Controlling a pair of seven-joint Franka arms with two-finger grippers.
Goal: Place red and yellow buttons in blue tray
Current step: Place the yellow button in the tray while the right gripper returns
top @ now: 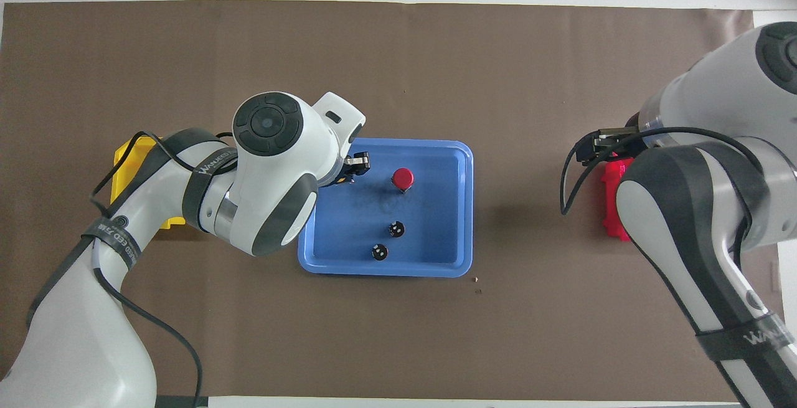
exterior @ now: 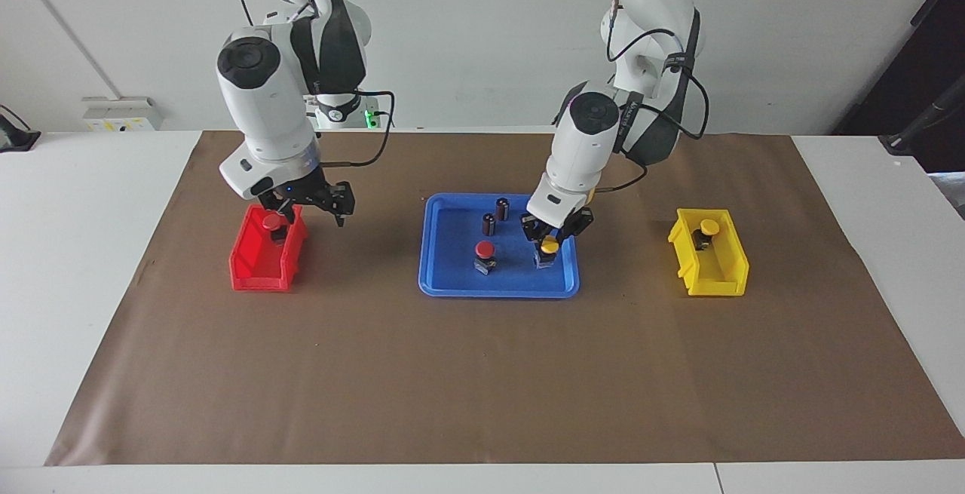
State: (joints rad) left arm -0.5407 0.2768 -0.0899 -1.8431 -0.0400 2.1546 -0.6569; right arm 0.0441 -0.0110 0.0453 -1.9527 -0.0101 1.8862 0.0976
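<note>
The blue tray [exterior: 497, 292] [top: 436, 208] lies mid-table. One red button [exterior: 484, 250] [top: 403, 177] stands in it, free of any gripper. My left gripper [exterior: 549, 241] [top: 352, 168] is at the tray, on the side toward the left arm's end, shut on a yellow button [exterior: 549, 246]. I cannot tell whether that button's base touches the tray floor. Another red button [exterior: 271, 221] sits in the red bin [exterior: 260, 260] [top: 613, 208]. My right gripper [exterior: 317, 211] [top: 599, 146] hangs open and empty over that bin's rim. A second yellow button [exterior: 707, 226] sits in the yellow bin [exterior: 712, 264] [top: 134, 159].
Two dark capless cylinders [exterior: 501, 207] [exterior: 488, 224] stand in the tray nearer to the robots than the buttons; from overhead they show as dark cylinders [top: 396, 228] [top: 378, 251]. A brown mat [exterior: 482, 373] covers the table. In the overhead view the arms hide most of both bins.
</note>
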